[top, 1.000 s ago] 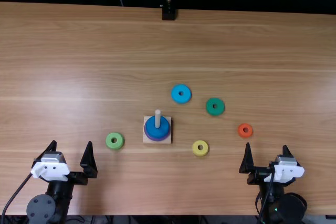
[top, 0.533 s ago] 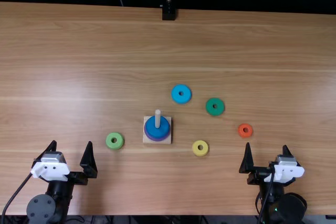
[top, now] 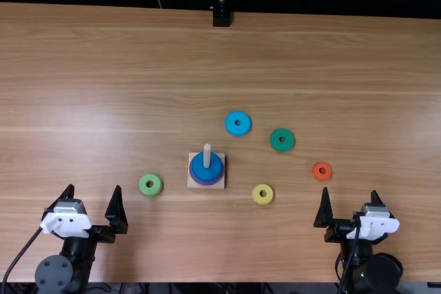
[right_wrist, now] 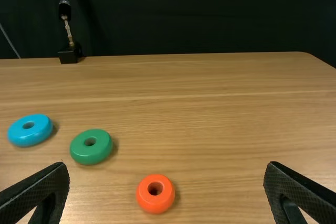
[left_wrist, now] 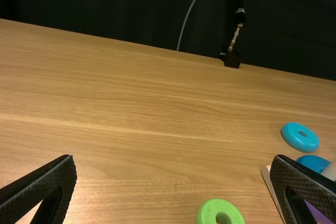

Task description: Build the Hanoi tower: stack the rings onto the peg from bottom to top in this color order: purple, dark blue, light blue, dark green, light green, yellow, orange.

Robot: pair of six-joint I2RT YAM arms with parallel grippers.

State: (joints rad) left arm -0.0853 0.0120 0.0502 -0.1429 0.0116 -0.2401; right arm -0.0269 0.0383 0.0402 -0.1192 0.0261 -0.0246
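Hanoi tower base (top: 220, 158) sits mid-table from where I'm watching, peg (top: 207, 153) upright. Two rings on it: purple ring (top: 206, 183) at the bottom, dark blue ring (top: 206, 175) directly on top. Order matches spec so far.

Five loose rings lie flat on the table (top: 103, 74), none touching another. Clock positions are from the base, top view, 12 = far edge:
- light blue ring (top: 238, 131): 1 o'clock, near the base
- dark green ring (top: 282, 148): 2 o'clock, farther out
- orange ring (top: 322, 176): 3 o'clock, farthest of the five
- yellow ring (top: 262, 202): 4 o'clock
- light green ring (top: 151, 192): between 8 and 9 o'clock

Left gripper (top: 94, 186): just below 9 o'clock, past light green. Claw released, fingers wide apart, nothing grasped. In its wrist view one finger partly covers the base.

Right gripper (top: 350, 189): just past 3 o'clock, near orange. Also released, wide gap, grasping nothing. Its wrist view has orange nearest me, with dark green and light blue beyond.

Black block (top: 221, 18) stands at the far edge, about 12 o'clock.
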